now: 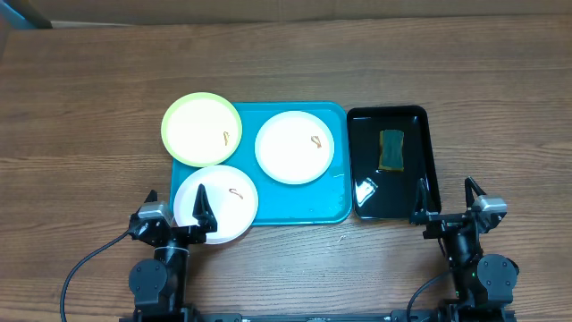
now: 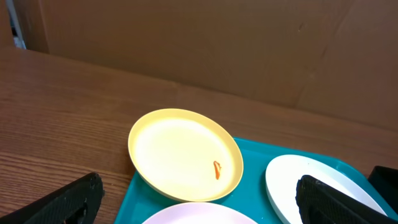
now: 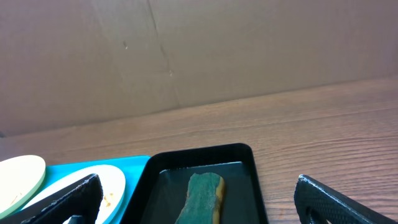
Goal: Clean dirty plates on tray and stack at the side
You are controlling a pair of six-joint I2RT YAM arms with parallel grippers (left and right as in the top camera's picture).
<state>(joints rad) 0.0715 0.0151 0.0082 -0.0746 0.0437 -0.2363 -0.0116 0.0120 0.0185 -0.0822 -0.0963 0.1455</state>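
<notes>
A turquoise tray [image 1: 332, 207] lies mid-table. A pale yellow-green plate [image 1: 201, 128] overhangs its far left corner; it also shows in the left wrist view [image 2: 180, 152]. A white plate [image 1: 294, 147] sits at the tray's far right, and also shows in the left wrist view [image 2: 292, 186]. Another white plate [image 1: 223, 199] overhangs the near left corner. Each plate has a small orange-brown smear. My left gripper [image 1: 175, 208] is open and empty at the near white plate's edge. My right gripper [image 1: 444, 200] is open and empty at the black tray's near right corner.
A glossy black tray [image 1: 420, 192] stands right of the turquoise tray and holds a green sponge [image 1: 391, 148] with a yellow underside, also in the right wrist view [image 3: 202, 196]. A cardboard wall [image 3: 186, 50] rises behind the table.
</notes>
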